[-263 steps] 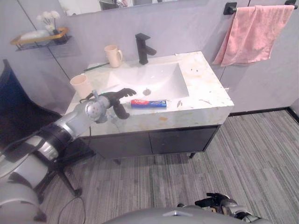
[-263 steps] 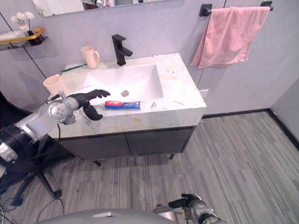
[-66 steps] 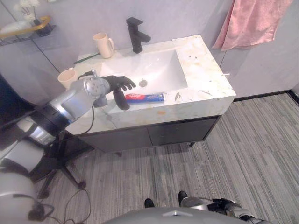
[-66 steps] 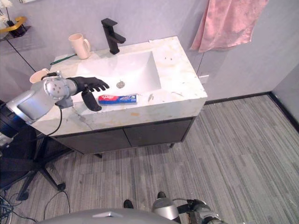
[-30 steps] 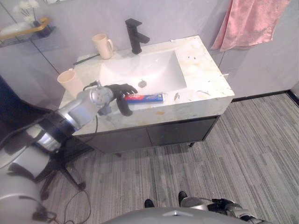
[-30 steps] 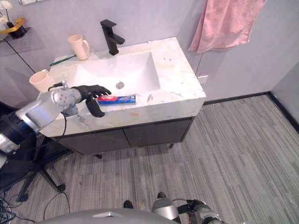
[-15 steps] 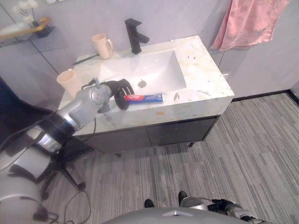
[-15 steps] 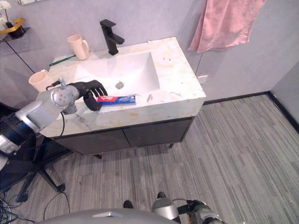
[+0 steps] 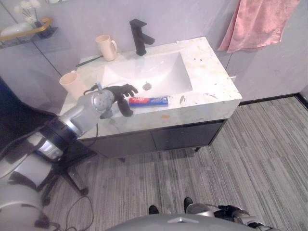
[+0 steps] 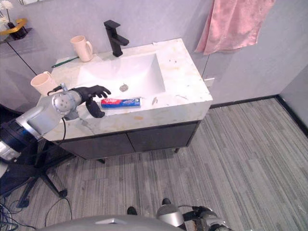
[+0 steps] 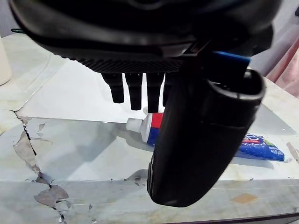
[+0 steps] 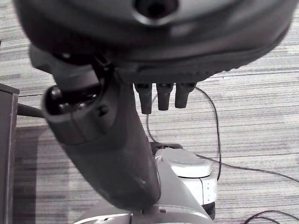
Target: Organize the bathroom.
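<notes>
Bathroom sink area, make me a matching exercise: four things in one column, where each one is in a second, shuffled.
Things:
1. toothpaste tube
2. faucet
3. pink towel
4. left hand

Places:
A. hanging on the wall to the right of the vanity
B. open, at the tube's cap end
C. lying on the counter in front of the basin
D. standing behind the basin

Pairs: 1-C, 2-D, 3-A, 4-B

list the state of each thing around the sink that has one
toothpaste tube: lying flat on the counter's front edge, cap toward the left hand, not held
left hand: open, fingers spread just above the tube's cap end
right hand: open, hanging low over the floor
near mug: upright
far mug: upright by the faucet
faucet: no water running
pink towel: hanging on the wall
</notes>
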